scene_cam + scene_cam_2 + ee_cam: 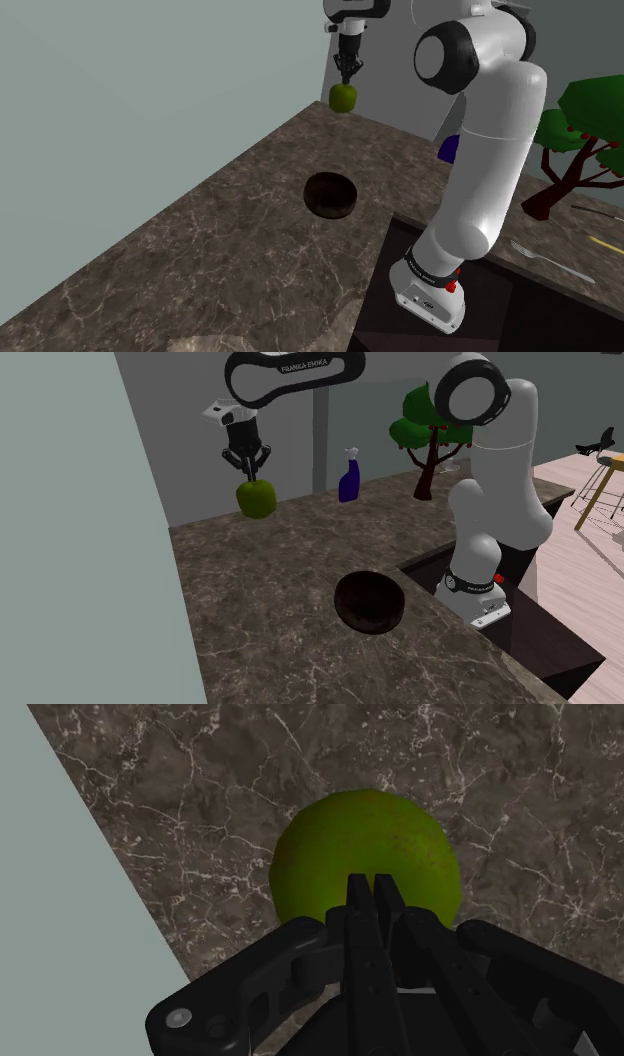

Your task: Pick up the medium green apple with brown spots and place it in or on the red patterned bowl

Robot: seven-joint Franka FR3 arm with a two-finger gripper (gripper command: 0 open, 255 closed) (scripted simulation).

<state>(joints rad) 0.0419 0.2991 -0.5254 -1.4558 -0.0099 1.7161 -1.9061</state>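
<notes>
A green apple [343, 97] [256, 499] [365, 854] with faint brown-red speckles hangs well above the dark marble counter [220, 240] [250, 612]. My black gripper [348, 75] [247, 470] [372, 889] is shut on the apple's top, the fingers almost meeting there. The bowl [331, 195] [370, 602] looks dark brown-red and stands upright on the counter. In the shoulder view it is nearer the camera than the apple. In the second exterior view it lies below and to the right of the apple.
A grey wall [150, 100] [80, 552] runs along the counter's edge beside the apple. A blue spray bottle [349, 477] [450, 148] and a small red-fruited tree [430, 427] [580, 130] stand at the counter's far end. A fork [550, 262] lies past the arm's base [430, 290].
</notes>
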